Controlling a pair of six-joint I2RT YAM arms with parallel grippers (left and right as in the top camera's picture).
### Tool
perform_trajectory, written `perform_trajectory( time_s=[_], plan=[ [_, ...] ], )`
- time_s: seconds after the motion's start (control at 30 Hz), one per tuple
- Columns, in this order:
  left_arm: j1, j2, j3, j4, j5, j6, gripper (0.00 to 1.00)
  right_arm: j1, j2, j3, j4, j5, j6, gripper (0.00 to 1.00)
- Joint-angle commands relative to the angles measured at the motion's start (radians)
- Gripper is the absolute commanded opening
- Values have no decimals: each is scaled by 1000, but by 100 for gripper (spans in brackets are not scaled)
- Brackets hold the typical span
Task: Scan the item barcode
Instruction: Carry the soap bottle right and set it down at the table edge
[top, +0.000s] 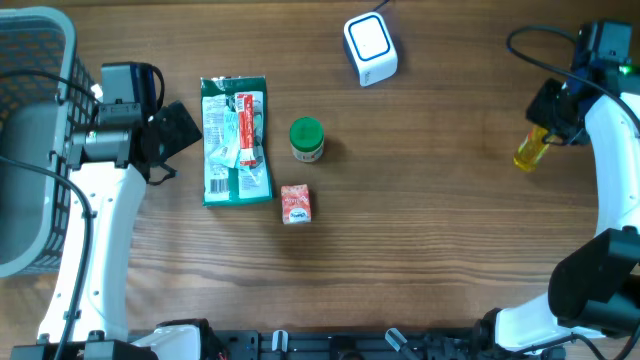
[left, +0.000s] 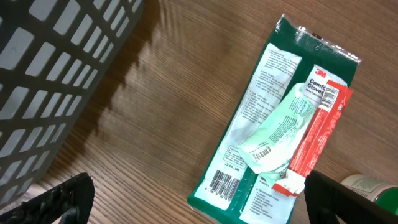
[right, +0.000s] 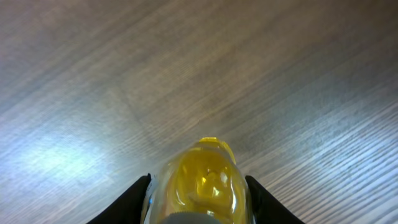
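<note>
From overhead, my right gripper (top: 548, 130) is clamped on a yellow bottle (top: 528, 152) at the far right of the table (top: 440, 230), well apart from the white scanner (top: 370, 48) near the top edge. I can read no writing on the bottle. My left gripper (top: 178, 140) hangs spread wide and empty between the grey basket (top: 40, 150) and a green packet (top: 236, 140). Right of the packet stand a green-lidded jar (top: 306, 139) and a small red box (top: 296, 204), its print too small to read.

My left wrist view shows the green packet (left: 249, 143) lying flat on the wood. It has "3M" and parts of "Com…" and "Glove" on its white label, and a barcode (left: 225, 182) near its lower corner. My fingers (left: 62, 199) sit at the bottom corners of the view, far apart and touching nothing.

My right wrist view shows the yellow bottle (right: 205, 177) gripped between both fingers (right: 134, 199), its yellow end pointing away over bare wood, with no label facing this camera
</note>
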Motion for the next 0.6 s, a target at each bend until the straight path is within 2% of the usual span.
perform_trajectory(
  time_s=[0.0,0.1,0.23,0.37,0.4,0.5,0.57],
  plan=[
    [-5,2,0,2,2,11,100,-19,6,-44,43,-17,19,11],
    [-5,2,0,2,2,11,100,-19,6,-95,67,-7,19,11],
    [-5,2,0,2,2,11,100,-19,8,-166,146,6,18,20],
    [-5,2,0,2,2,11,100,-19,9,-183,171,23,14,33],
    [-5,2,0,2,2,12,100,-19,9,-183,171,23,10,45],
    [-5,2,0,2,2,11,100,-19,9,-183,169,23,-7,64],
    [-5,2,0,2,2,12,100,-19,9,-183,167,23,-7,93]
  ],
)
